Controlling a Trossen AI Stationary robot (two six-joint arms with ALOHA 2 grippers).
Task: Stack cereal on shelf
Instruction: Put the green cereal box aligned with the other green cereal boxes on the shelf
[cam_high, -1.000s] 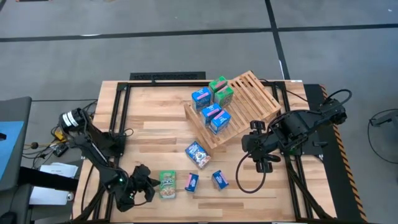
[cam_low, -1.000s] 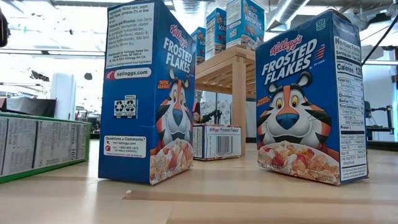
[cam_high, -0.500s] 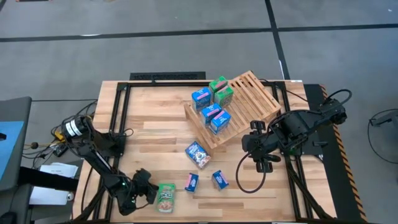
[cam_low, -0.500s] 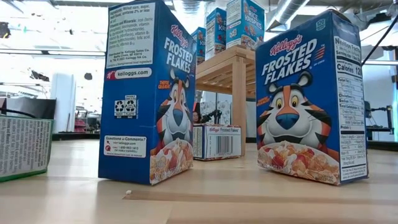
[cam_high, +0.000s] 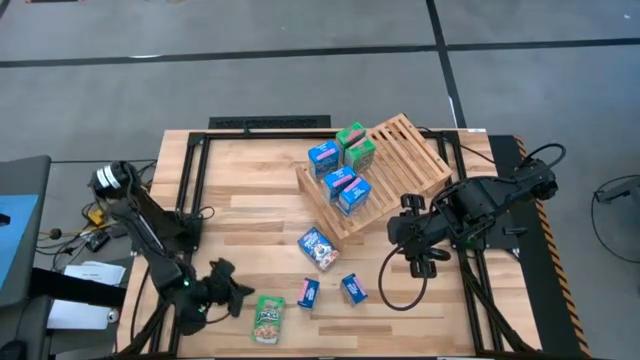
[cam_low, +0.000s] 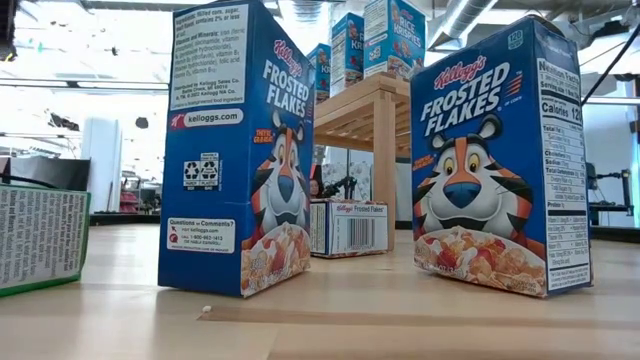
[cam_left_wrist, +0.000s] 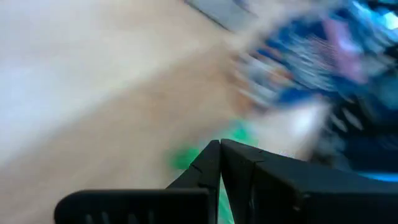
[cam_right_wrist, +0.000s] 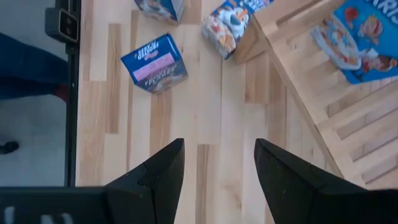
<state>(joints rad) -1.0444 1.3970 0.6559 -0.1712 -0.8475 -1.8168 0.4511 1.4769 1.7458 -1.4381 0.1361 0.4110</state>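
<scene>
Nearest the front edge of the table (cam_high: 250, 205), a green cereal box (cam_high: 267, 317) is seen lying flat, with the left gripper (cam_high: 232, 290) just beside it at the front left corner. Its fingers (cam_left_wrist: 214, 163) are pressed together with nothing between them, and the green box shows as a blur right past the tips in the left wrist view.

A bit to the right, two small blue boxes are stood near the front: one with a pink side (cam_high: 308, 292) and a Frosted Flakes one (cam_high: 352, 289). In the low view these two (cam_low: 240, 150) (cam_low: 500, 160) fill most of the picture, both upright. Slightly further back a bigger blue box (cam_high: 318, 248) is laid on its side, close to the lower end of the shelf.

The right gripper (cam_high: 424, 262) is parked over the right part of the table, beside the shelf, with its fingers (cam_right_wrist: 155, 177) held apart and nothing caught in them.

Further back sits the slatted wooden shelf (cam_high: 405, 155), set at an angle. Five boxes are already placed on its left part: three blue (cam_high: 322, 157) (cam_high: 339, 182) (cam_high: 353, 194) and two green (cam_high: 350, 134) (cam_high: 361, 154), packed close together.
</scene>
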